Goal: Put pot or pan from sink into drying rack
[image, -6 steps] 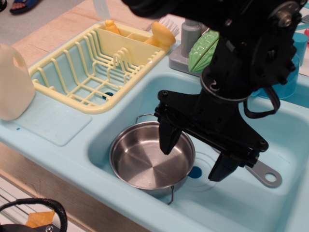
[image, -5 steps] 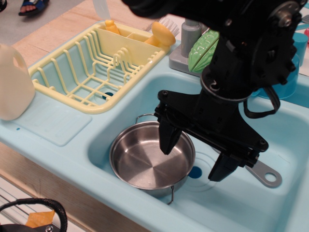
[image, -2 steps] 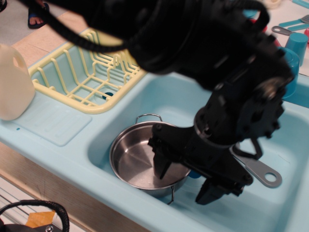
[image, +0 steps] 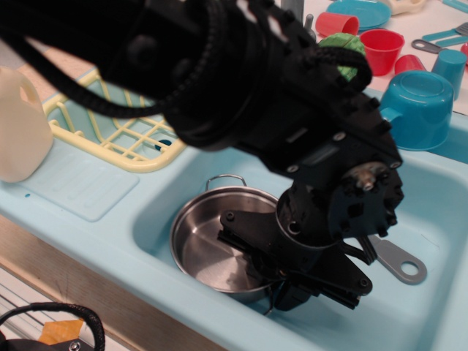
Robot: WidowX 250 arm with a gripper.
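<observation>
Low in the frame's middle, the gripper [image: 281, 281] sits at the pot's [image: 212, 245] right rim inside the sink [image: 409, 322]; whether its fingers are spread or pinching is unclear.

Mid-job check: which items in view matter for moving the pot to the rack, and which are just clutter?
Job items:
steel pot in the sink
yellow drying rack
gripper, down at the pot's near rim

Clutter:
white jug
grey utensil in the sink
big blue cup
red cups
</observation>
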